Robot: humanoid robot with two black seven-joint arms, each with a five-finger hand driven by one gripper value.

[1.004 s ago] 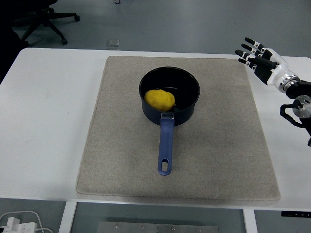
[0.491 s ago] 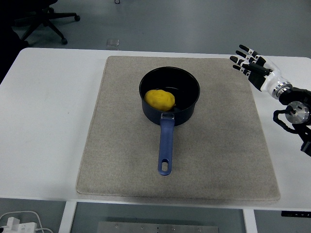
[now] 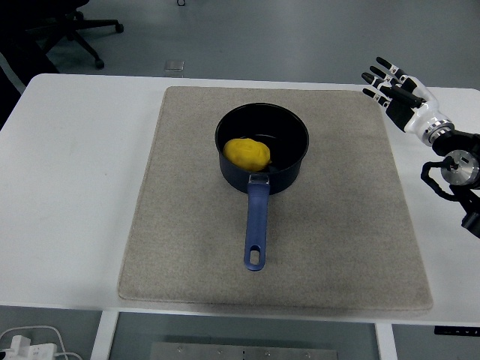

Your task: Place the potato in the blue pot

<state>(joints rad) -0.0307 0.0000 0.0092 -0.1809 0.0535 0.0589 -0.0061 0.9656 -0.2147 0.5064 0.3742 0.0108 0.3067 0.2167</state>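
Blue pot (image 3: 262, 147), handle toward near edge, on beige mat (image 3: 337, 225): holds one yellow potato (image 3: 247, 153). Right hand (image 3: 396, 92): fingers spread, empty, far right.

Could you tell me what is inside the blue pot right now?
The yellow potato lies inside the blue pot, towards its left side. Dark bare bottom shows beside it; the part beneath the potato is covered.

A white tabletop (image 3: 75, 187) carried a square beige mat (image 3: 330, 225), which lay flat and covered most of its middle. Beyond the far edge, a black office chair (image 3: 71, 26) stood on the grey floor (image 3: 285, 37) at upper left. A small pale square object (image 3: 174, 67), possibly a floor fitting, lay just behind the table. White cables and a plug (image 3: 26, 346) showed at lower left.
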